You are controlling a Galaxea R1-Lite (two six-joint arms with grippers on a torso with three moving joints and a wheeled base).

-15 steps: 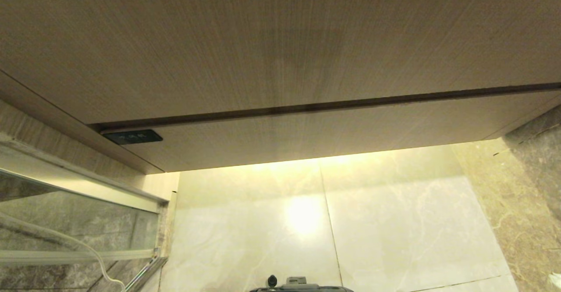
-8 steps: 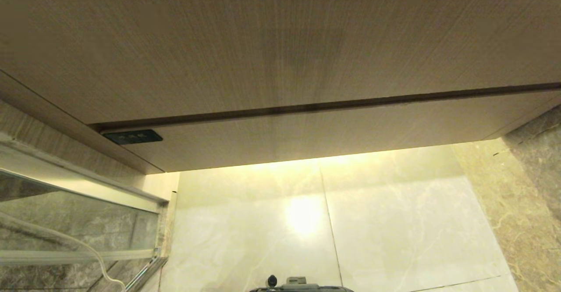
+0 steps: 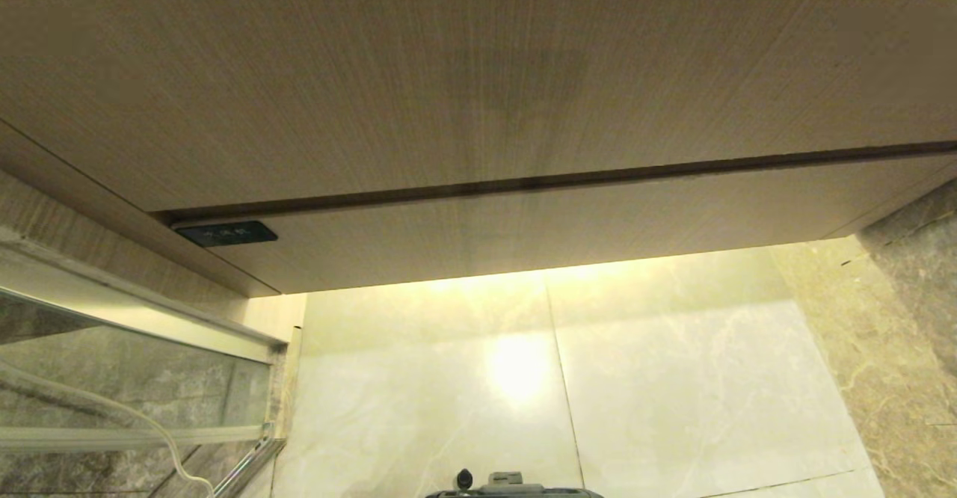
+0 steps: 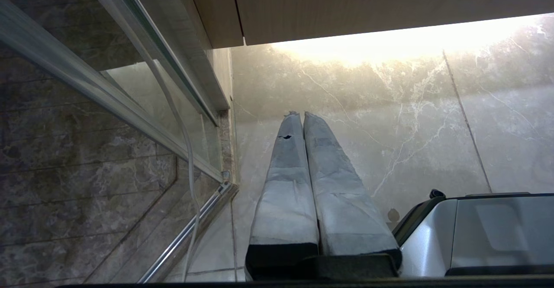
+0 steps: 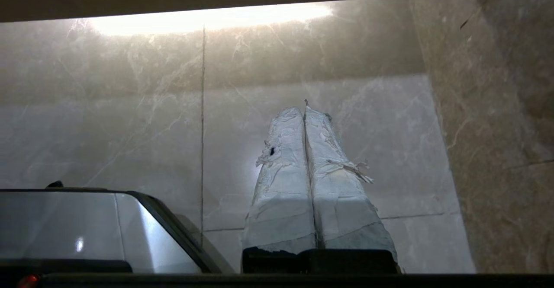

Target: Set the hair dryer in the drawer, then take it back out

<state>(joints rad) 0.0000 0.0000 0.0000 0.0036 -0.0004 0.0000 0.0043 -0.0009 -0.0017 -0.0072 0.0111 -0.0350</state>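
The hair dryer is in none of the views. The drawer (image 3: pixel 478 72) shows only as a flat light-brown wood-grain front, shut flush with the vanity, with a dark seam (image 3: pixel 523 182) below it and a second panel under that. My left gripper (image 4: pixel 298 114) hangs over the pale marble floor beside the glass door, its taped fingers (image 4: pixel 285 171) pressed together with nothing between them. My right gripper (image 5: pixel 304 108) hangs the same way over the floor near the brown wall, shut and empty. Neither arm appears in the head view.
A glass shower door with a metal frame (image 3: pixel 134 318) stands at the left, and a white cable (image 3: pixel 149 427) runs down it. A small black plate (image 3: pixel 228 233) sits at the seam's left end. Brown marble wall (image 3: pixel 912 311) bounds the right. My base (image 3: pixel 512 487) shows below.
A white bit at the bottom right corner of the head view one second ago is gone. The vanity, floor and glass door look the same.
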